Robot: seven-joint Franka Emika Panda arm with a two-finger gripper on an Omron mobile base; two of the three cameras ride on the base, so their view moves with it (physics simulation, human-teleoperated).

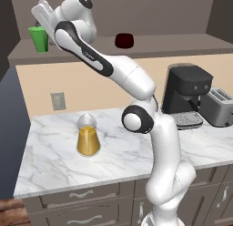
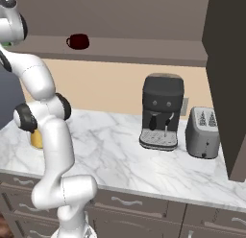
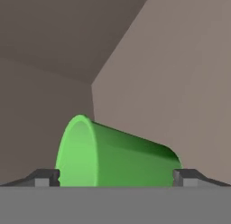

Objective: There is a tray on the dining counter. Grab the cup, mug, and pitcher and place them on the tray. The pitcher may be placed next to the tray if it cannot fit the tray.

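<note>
Evidently the cup-fetching step is in hand: the gripper point(image 3: 116, 177) stands wide open, holding nothing, with the green cup point(image 3: 113, 155) directly ahead between its fingertips on the high shelf point(image 1: 173, 43). Next, I judge, advance slightly, then close.

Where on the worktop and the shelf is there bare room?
Worktop: free between pitcher and coffee machine. Crowded at the toaster. Shelf: free right of mug; cup end taken by the gripper.
</note>
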